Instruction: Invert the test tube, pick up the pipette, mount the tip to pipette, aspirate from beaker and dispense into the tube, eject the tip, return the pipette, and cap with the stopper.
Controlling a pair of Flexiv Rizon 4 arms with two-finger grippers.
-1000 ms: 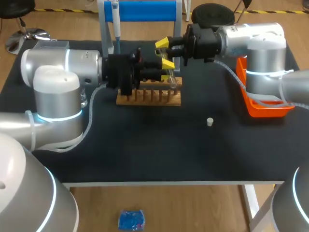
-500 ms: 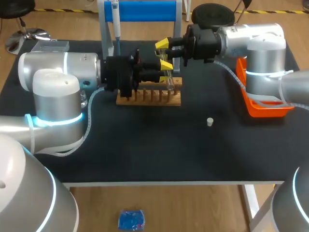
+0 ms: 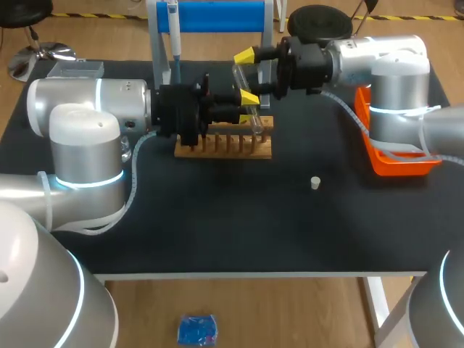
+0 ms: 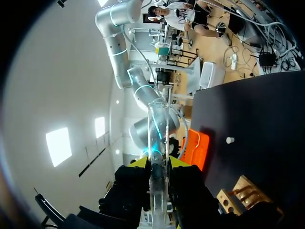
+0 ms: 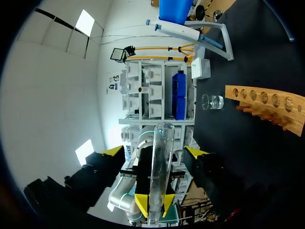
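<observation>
A clear glass test tube (image 3: 249,101) hangs tilted above the wooden rack (image 3: 225,147). My left gripper (image 3: 245,110) is shut on it; in the left wrist view the tube (image 4: 157,126) sticks out ahead between the left gripper's (image 4: 158,162) yellow tips. My right gripper (image 3: 248,76) is open, with its fingers spread wide on either side of the tube (image 5: 159,157) and not touching it. The right wrist view shows this gap around the right gripper (image 5: 155,152). The pipette (image 3: 172,32) hangs on the blue stand. The white stopper (image 3: 315,183) lies on the mat.
An orange tray (image 3: 395,163) sits at the right under my right arm. A small glass beaker (image 5: 212,101) stands beyond the rack's (image 5: 267,102) end, near the pipette stand (image 5: 190,28). My left arm covers the mat's left side.
My right gripper has opened and let go of the test tube, its upper tip moving up. The left gripper keeps its hold, and the tube has barely moved.
</observation>
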